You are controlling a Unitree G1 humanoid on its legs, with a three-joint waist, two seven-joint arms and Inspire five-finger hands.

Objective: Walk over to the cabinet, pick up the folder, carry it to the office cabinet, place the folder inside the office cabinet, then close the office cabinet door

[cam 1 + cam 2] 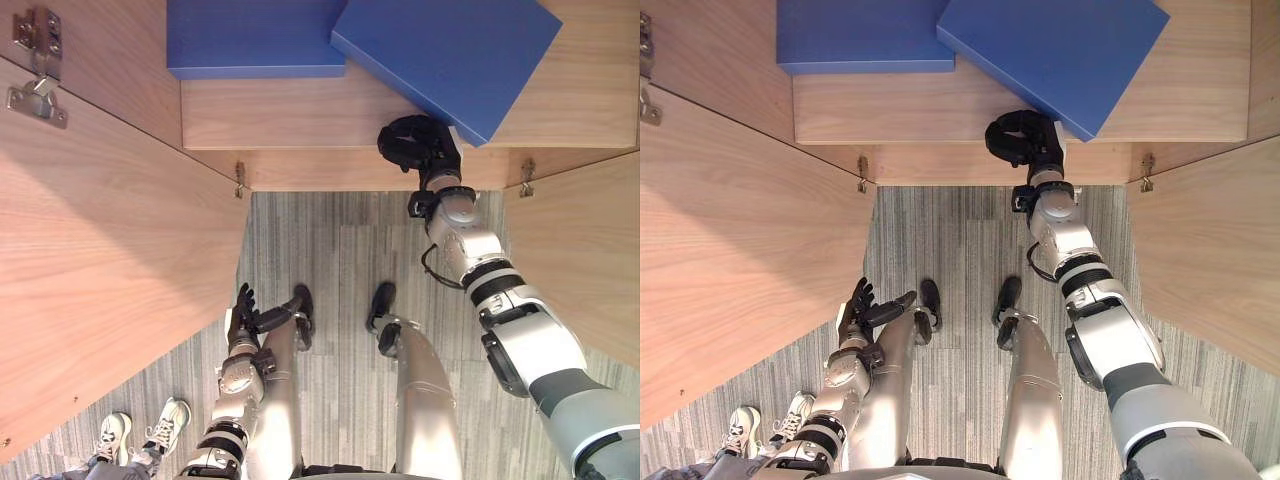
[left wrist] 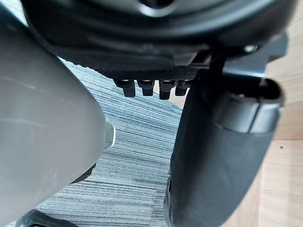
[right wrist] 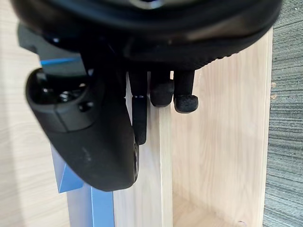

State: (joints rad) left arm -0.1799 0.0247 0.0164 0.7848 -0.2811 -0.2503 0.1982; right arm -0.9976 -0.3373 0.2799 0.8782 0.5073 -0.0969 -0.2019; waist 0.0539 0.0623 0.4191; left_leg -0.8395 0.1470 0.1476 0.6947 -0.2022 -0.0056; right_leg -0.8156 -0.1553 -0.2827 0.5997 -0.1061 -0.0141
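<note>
Right hand (image 1: 418, 145) seemingly touches tilted folder (image 1: 450, 50) beside second folder (image 1: 255, 35); left hand (image 1: 240, 318) relaxed.

Shelf (image 1: 300, 115): left folder (image 1: 255, 35) lies at the back. Right folder (image 1: 450, 50) lies skewed beside it, one corner over the left folder's edge, near corner at the shelf's front edge. Right hand (image 1: 418, 145) at that near corner. Left door (image 1: 100, 260) and right door (image 1: 585, 250) stand open, floor (image 1: 340, 260) between. Left hand (image 1: 241, 315) low, by the left door. Person's shoes (image 1: 115, 435) on the floor, behind-left.
</note>
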